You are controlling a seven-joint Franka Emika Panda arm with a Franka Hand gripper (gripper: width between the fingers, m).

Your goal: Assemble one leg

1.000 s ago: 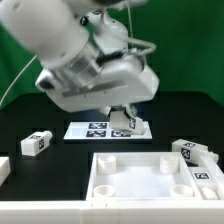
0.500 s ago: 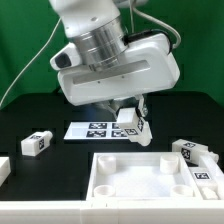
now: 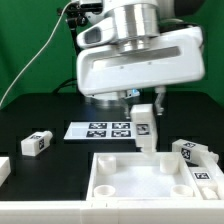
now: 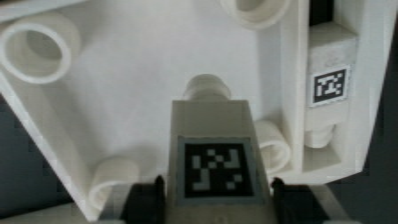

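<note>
white leg [image 3: 144, 130] pinched at its top end by gripper [image 3: 142, 104], long axis vertical, hanging straight below it; lower end just above panel [image 3: 130, 178] rear rim, socket [image 4: 45, 50] off to one side.

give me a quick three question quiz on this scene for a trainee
1. True or false: the end effector grips a leg upright.
2. That leg hangs over: A the panel; B the marker board; C the bare table.
3. Fill in: one loose leg lies alone at the exterior view's ____.
Key: 1 true; 2 A; 3 left.
</note>
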